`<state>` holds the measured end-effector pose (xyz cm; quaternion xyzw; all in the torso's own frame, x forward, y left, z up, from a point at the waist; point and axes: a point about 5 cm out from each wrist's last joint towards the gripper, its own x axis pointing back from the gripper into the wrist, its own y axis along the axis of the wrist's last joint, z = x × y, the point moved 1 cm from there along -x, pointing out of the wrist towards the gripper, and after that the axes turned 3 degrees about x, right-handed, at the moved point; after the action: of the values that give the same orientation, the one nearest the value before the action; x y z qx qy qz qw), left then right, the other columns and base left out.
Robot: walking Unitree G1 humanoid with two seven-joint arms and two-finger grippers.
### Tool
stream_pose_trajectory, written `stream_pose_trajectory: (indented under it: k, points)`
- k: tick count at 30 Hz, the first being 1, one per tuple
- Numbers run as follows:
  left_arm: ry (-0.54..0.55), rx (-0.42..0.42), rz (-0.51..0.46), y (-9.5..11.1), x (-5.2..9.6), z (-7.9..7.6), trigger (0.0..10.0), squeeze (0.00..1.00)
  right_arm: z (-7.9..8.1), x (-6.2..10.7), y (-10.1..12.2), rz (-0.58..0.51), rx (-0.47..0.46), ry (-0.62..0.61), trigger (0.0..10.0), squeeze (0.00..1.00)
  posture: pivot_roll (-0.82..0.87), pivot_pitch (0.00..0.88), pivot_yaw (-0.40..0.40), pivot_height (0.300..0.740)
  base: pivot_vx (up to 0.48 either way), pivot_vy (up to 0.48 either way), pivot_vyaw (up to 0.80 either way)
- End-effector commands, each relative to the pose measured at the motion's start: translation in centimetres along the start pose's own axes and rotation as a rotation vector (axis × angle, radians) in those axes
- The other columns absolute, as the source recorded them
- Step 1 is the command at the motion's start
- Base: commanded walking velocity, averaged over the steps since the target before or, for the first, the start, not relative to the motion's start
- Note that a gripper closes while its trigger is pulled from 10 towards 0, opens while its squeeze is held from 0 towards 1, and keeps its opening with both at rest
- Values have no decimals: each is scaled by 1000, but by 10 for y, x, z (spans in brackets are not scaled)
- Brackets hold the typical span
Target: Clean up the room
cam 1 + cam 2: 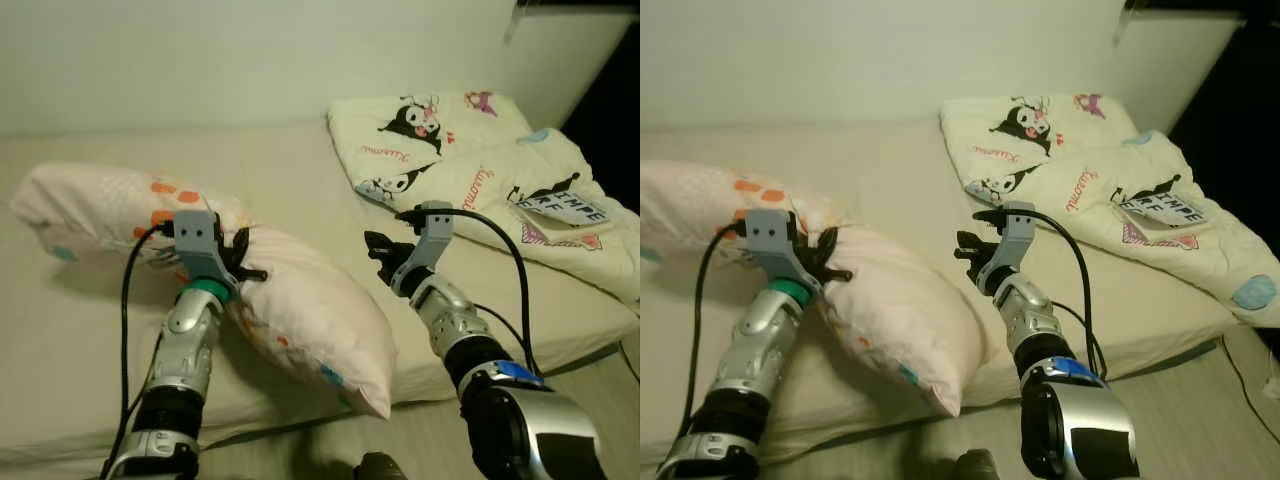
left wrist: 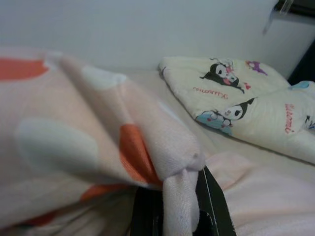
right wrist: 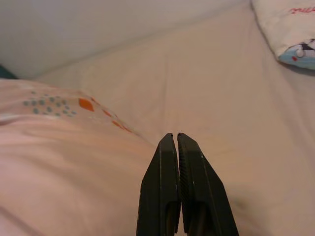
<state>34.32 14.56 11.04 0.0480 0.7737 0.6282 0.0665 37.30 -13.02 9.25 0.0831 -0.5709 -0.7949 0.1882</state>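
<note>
The pillow point(image 1: 300, 300) hung from the left gripper above the bed point(image 1: 290, 170), its near corner hanging over the bed's front edge and its far end toward the wall behind the bed. The left gripper point(image 1: 243, 262) was at the middle of the pillow, on its upper ridge. In the left wrist view its fingers point(image 2: 211, 206) were pinching a gathered fold of the pillow's cover, which bunched into a knot between them.

The right gripper point(image 1: 378, 252) hovered above the bed, just beside the pillow on the side toward the folded blanket point(image 1: 470, 170), touching nothing. Its fingers point(image 3: 162, 191) were pressed together, empty.

Handling, judged from looks: the pillow seemed light, soft and floppy. It sagged either side of the pinch, so a single grip on the cover would likely let both ends droop and drag. The cloth looked matte, not slippery, and nothing here was fragile. The risk was the cover slipping out of a thin pinch, or only the cover lifting while the filling hung. A deeper bite of cloth near the middle seemed best, with the right gripper taking a second fold or a corner nearer the blanket.
</note>
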Motion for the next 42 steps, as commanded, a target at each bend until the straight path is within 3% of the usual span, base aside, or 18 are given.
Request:
stream_pose_trajectory:
  k: [1, 14, 42]
  points:
    - [-57, -17, -90, 17, -7, -14, 10000, 0, -3, 2, 0, -7, -5, -16, 10000, 0, -100, 0, -13, 740, 0, 262, 0]
    - [-97, -34, -90, 20, -12, -21, 10000, 0, -6, 3, 0, -22, -16, -38, 10000, 0, -103, 0, -1, 740, 0, 308, 0]
    - [-115, -53, -103, 25, -16, -20, 10000, 0, -5, 4, 0, -34, -36, -26, 10000, 0, -114, 0, 6, 740, 0, 333, 0]
